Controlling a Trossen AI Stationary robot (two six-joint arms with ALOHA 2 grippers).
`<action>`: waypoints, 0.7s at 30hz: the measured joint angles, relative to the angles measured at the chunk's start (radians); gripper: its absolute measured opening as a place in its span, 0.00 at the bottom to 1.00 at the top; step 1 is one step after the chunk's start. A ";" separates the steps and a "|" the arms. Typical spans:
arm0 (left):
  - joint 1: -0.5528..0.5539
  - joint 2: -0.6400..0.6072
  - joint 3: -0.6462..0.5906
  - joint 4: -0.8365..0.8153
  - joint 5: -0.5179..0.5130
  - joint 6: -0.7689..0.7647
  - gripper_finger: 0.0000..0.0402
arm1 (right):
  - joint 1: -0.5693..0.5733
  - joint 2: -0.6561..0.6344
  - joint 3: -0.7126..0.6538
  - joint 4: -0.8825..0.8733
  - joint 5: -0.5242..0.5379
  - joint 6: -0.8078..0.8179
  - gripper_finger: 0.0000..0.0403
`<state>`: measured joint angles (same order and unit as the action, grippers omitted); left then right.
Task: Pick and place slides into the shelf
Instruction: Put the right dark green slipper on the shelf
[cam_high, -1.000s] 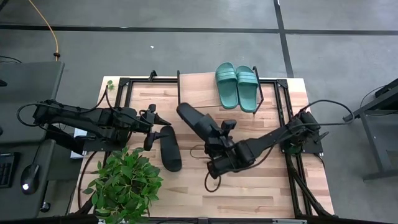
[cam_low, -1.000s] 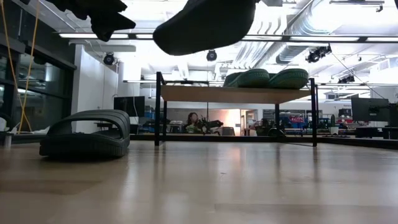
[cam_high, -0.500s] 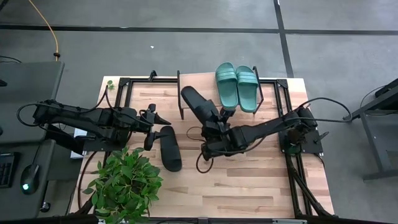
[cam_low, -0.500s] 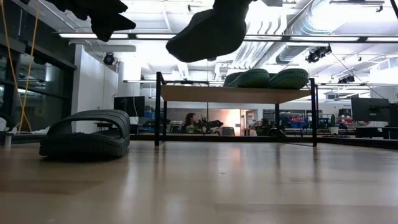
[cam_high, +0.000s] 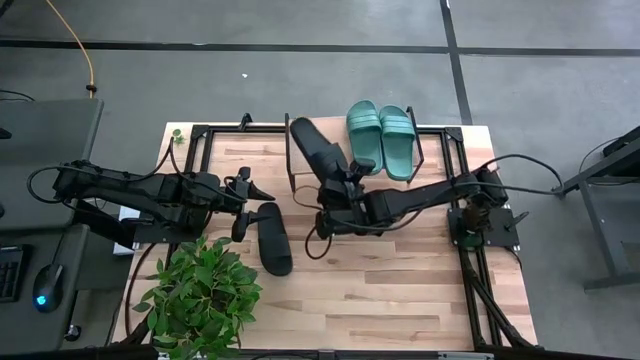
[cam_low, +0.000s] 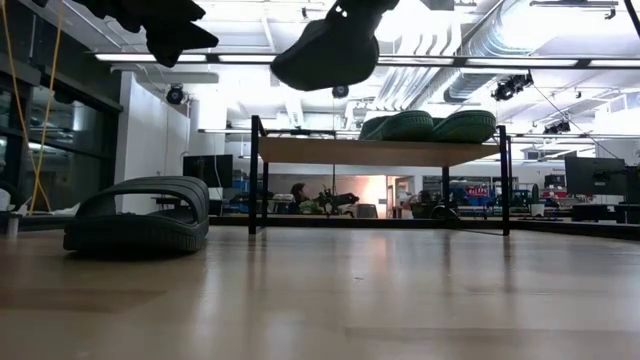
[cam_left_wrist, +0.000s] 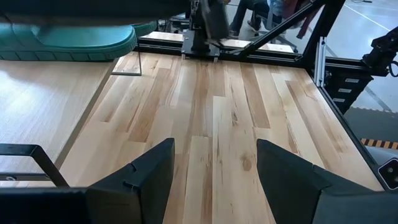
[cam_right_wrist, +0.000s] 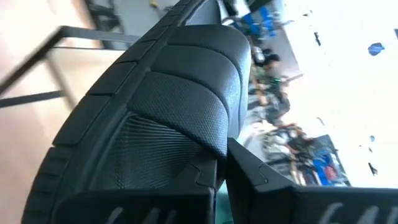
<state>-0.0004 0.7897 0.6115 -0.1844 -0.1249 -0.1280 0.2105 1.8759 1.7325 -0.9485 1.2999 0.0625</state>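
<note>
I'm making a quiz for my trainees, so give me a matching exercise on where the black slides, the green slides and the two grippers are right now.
Things:
1. teal slides
2. black slide on the table
3. lifted black slide
4. left gripper

States:
A. open, holding nothing
B. lying flat near the plant
C. side by side on the shelf
D. held by the right gripper above the shelf

Pairs: 1-C, 2-B, 3-D, 4-A

Butcher-block table (cam_high: 400, 290), one black slide (cam_high: 272, 238) flat on it, shelf (cam_high: 330, 135) bearing two teal slides (cam_high: 381, 138)
</note>
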 joint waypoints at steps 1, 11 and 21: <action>0.000 0.000 0.000 0.000 0.000 0.000 0.52 | -0.006 0.000 0.000 0.004 0.014 0.000 0.00; 0.000 0.000 0.000 -0.001 0.000 0.000 0.52 | -0.099 0.000 0.000 0.053 0.030 0.006 0.00; 0.000 0.000 0.000 -0.001 0.000 0.000 0.52 | -0.147 0.047 0.001 0.130 0.032 -0.060 0.00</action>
<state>-0.0003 0.7895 0.6113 -0.1850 -0.1249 -0.1281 0.0636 1.9228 1.7332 -0.8185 1.3315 0.0028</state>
